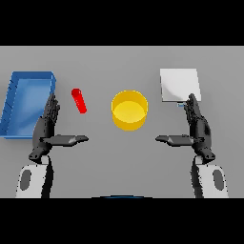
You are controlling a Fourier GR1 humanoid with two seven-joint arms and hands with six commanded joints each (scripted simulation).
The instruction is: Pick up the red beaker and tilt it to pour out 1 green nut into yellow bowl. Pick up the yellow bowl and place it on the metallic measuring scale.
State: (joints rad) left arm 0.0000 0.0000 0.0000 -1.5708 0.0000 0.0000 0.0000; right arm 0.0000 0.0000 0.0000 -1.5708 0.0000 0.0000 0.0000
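Grey bench [122,167]: carries all items.
Blue tray [26,102]: far left, beside left hand's fingertips.
Metallic measuring scale [178,85]: pale square plate, upper right, just beyond right hand's fingertips.
Yellow bowl [129,110]: round, centre, between both hands, apart from each.
Left hand [46,128]: fingers straight, thumb spread inward, holds nothing.
Right hand [196,127]: same pose, mirrored, holds nothing.
Red beaker [79,100]: slim, tilted, between tray and bowl, near left hand, untouched.

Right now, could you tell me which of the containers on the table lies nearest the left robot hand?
The blue tray: its right wall sits right beside the left robot hand. The red beaker and yellow bowl lie farther right.
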